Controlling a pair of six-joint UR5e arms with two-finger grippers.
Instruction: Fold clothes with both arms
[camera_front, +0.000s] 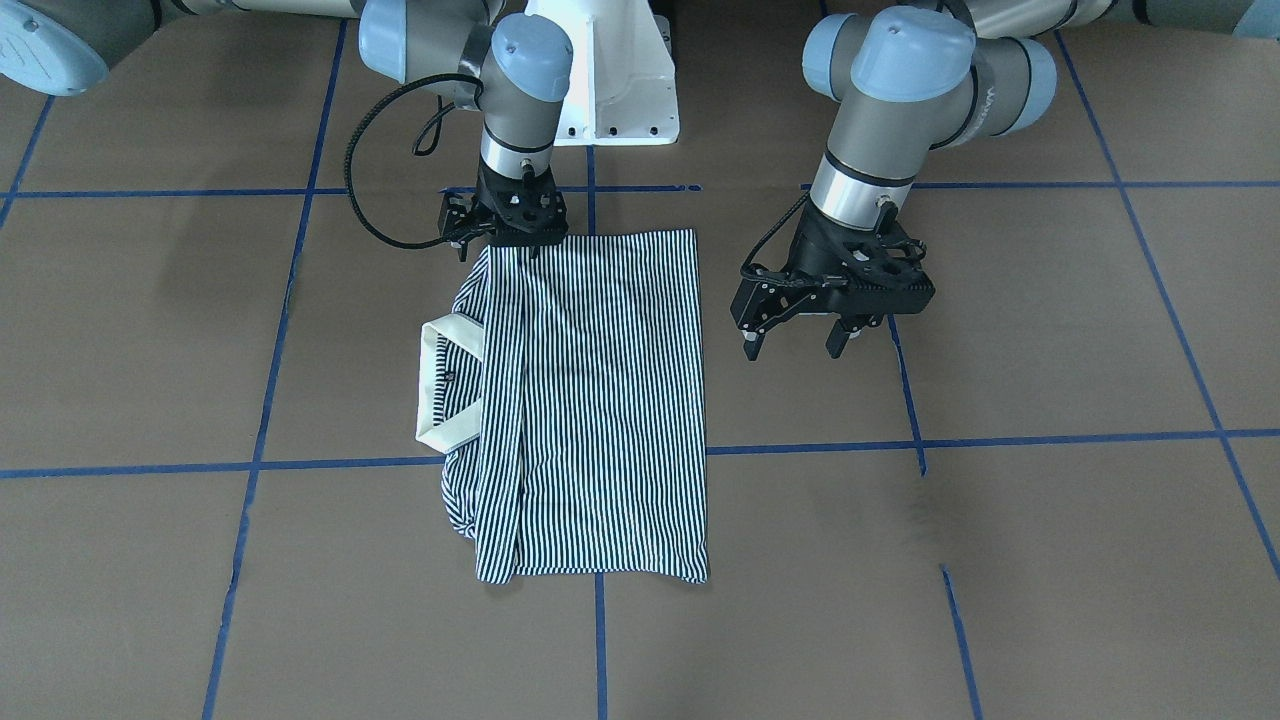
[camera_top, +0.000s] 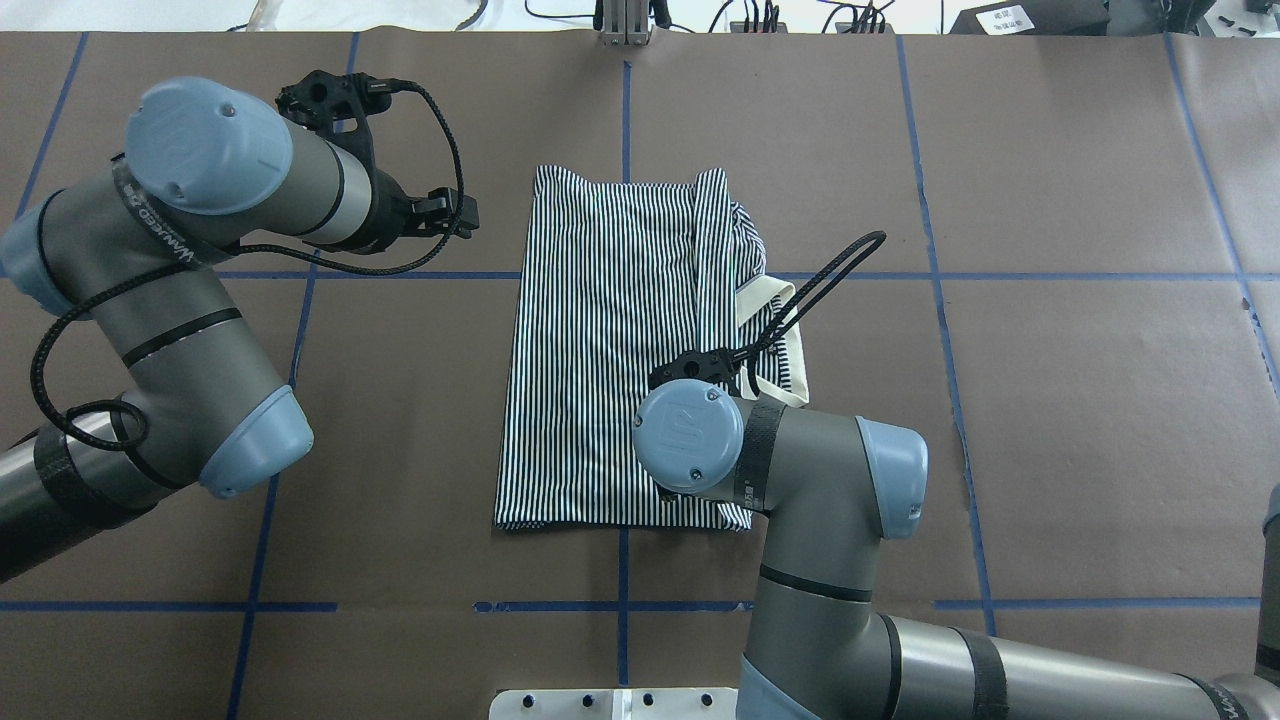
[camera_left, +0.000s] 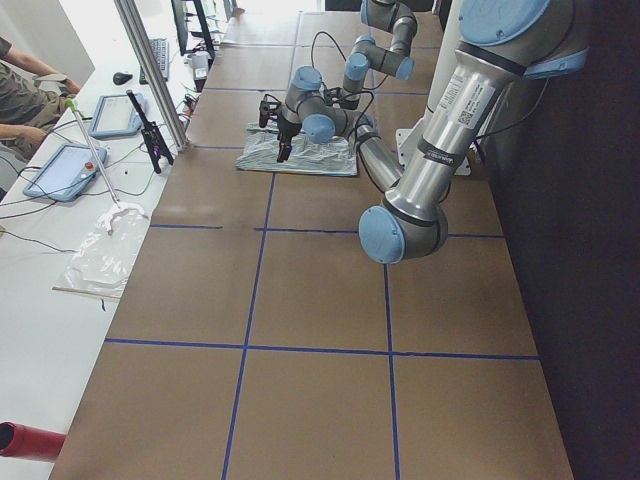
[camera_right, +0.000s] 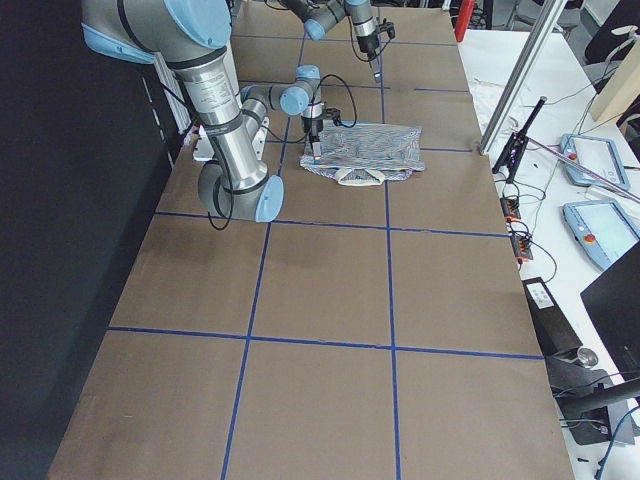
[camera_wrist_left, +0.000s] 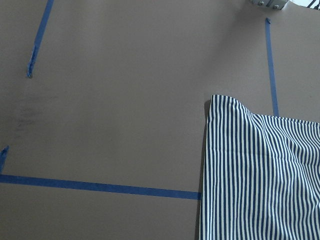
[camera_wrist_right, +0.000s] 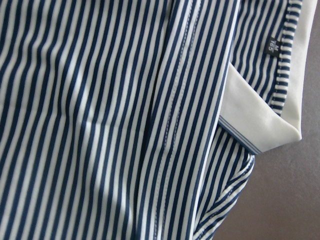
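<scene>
The navy-and-white striped polo shirt (camera_front: 600, 400) lies on the brown table, folded into a long rectangle. Its cream collar (camera_front: 440, 390) sticks out on my right-arm side. It also shows in the overhead view (camera_top: 610, 350). My left gripper (camera_front: 795, 345) is open and empty. It hovers beside the shirt's long edge, apart from it, and also shows in the overhead view (camera_top: 455, 212). My right gripper (camera_front: 508, 240) sits low at the shirt's edge nearest my base, its fingertips hidden. The right wrist view shows striped cloth (camera_wrist_right: 100, 125) and collar (camera_wrist_right: 265, 115) close up.
The white pedestal base (camera_front: 620, 80) stands just behind the shirt. Blue tape lines (camera_front: 800, 447) grid the brown table. A side desk with tablets (camera_left: 110, 115) and a metal post (camera_left: 150, 70) runs along the table's far edge.
</scene>
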